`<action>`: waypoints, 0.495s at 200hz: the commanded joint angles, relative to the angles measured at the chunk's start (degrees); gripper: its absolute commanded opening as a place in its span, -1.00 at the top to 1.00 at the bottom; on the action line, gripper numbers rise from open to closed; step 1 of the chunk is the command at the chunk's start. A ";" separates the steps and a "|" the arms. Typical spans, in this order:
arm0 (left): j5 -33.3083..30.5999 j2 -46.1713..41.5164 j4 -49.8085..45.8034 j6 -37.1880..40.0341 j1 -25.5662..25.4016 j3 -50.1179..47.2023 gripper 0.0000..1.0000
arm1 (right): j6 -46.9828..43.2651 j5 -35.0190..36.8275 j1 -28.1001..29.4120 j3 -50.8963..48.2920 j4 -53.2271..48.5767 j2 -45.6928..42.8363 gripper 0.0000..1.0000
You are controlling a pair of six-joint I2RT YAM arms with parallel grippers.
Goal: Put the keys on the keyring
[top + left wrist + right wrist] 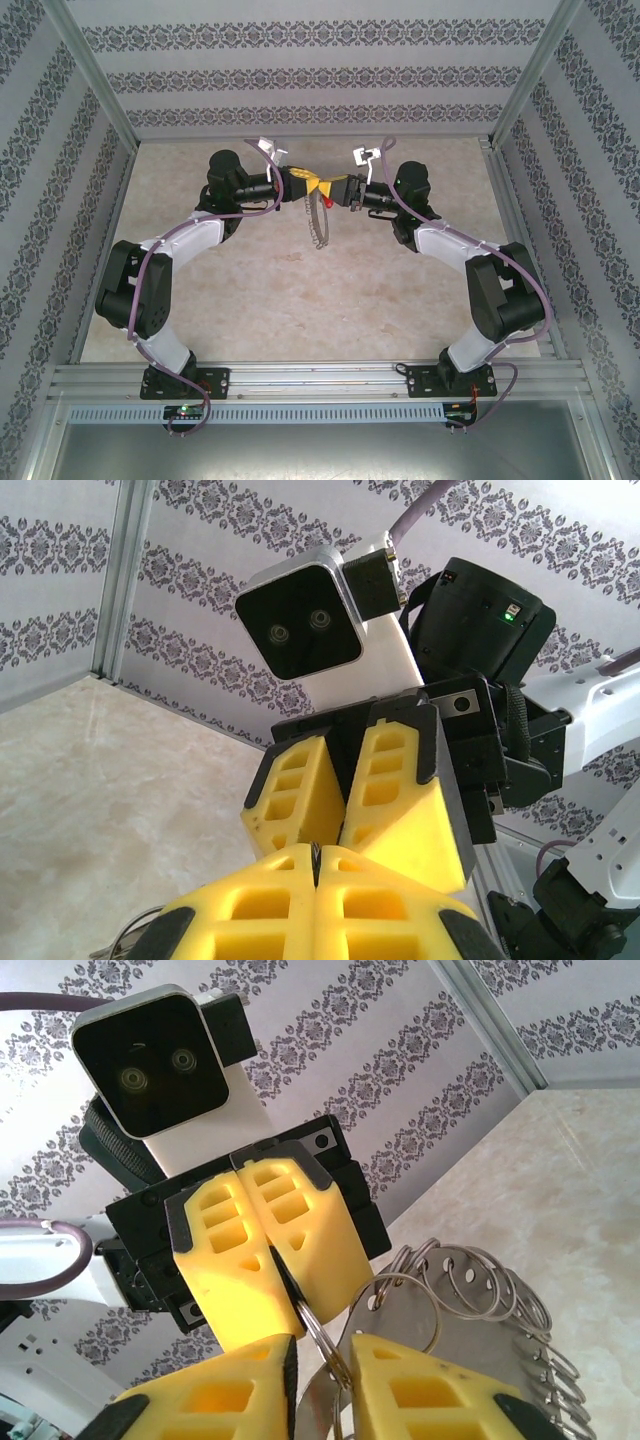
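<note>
One keyring (pixel 400 1315) pinched in left fingers (pixel 235 1260); red keys (pixel 327 201) seemingly beside.

Grey, link-fringed keyring (pixel 318 228) mid-air, approx. vertical; tiny red key (pixel 327 200) beside.

The left gripper (pixel 315 855) and the right gripper (pixel 320 1360) both had bright yellow fingers on black housings. The keyring (pixel 470 1290) was silvery grey, and its key (pixel 327 199) showed a red head. The desk (pixel 300 320) was beige with pale marbling, the walls (pixel 300 80) white with bands of dark damask — the arms (pixel 190 240) black and white, trailed by purple cables (pixel 420 502).
</note>
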 commanded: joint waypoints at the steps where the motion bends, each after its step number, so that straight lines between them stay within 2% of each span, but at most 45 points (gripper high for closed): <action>1: 0.76 -0.56 4.06 -0.63 -0.69 -0.31 1.00 | 0.34 -1.30 0.52 1.78 2.69 0.27 0.63; 19: 0.85 -0.51 4.14 -0.62 -0.61 -0.47 1.00 | 0.28 -1.00 0.19 1.85 2.69 0.12 0.72; 47: 1.10 -0.47 4.43 -0.70 -0.66 -0.57 1.00 | 0.78 -0.67 -0.58 2.01 2.78 -0.21 0.73; 65: 1.24 -0.44 4.93 -1.16 -0.65 -0.51 1.00 | 0.98 -0.41 -0.94 2.25 2.86 -0.48 0.62; 99: 1.29 -0.51 4.80 -1.32 -0.67 -0.62 1.00 | 1.13 -0.48 -0.89 2.77 2.95 -0.50 0.63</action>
